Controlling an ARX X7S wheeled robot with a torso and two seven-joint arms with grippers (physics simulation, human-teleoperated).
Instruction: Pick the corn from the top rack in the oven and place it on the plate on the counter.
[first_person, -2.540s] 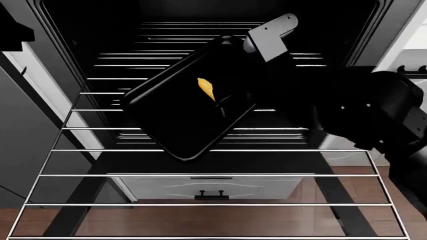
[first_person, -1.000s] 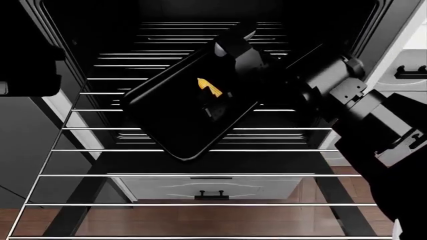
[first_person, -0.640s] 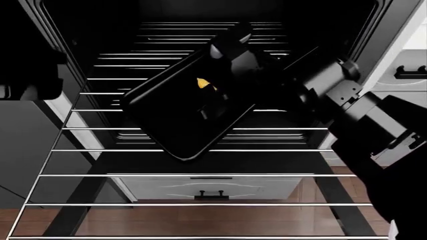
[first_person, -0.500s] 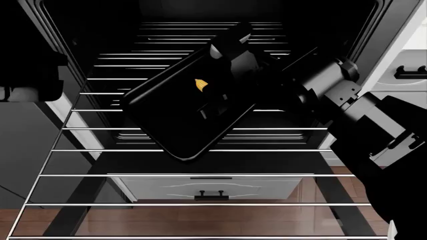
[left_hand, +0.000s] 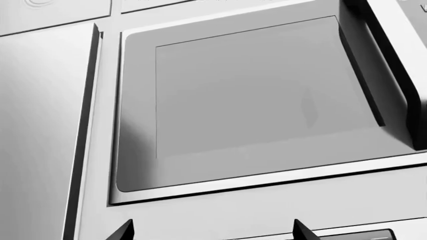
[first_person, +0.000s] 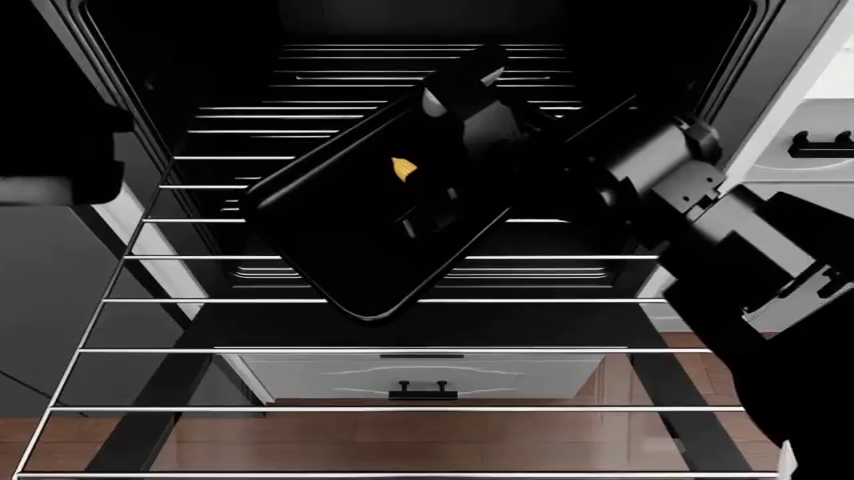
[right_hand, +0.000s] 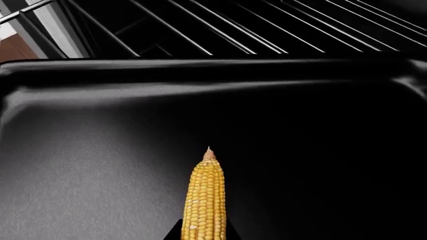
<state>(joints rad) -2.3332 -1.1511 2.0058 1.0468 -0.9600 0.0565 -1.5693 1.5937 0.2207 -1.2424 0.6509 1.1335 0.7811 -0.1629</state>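
Right wrist view: the corn (right_hand: 205, 200) lies on the black tray (right_hand: 100, 150), tapered tip pointing away from the right gripper (right_hand: 203, 235), whose two dark tips flank the cob's thick end. Whether the jaws are pinching it cannot be told. From the head view only a sliver of corn (first_person: 400, 168) is seen beside the gripper (first_person: 424, 195), the tray resting askew on the rack (first_person: 400, 350) in the oven (first_person: 761, 60). A firm, centred squeeze is called for before a straight lift clear of the tray rim. The left gripper's state cannot be told.
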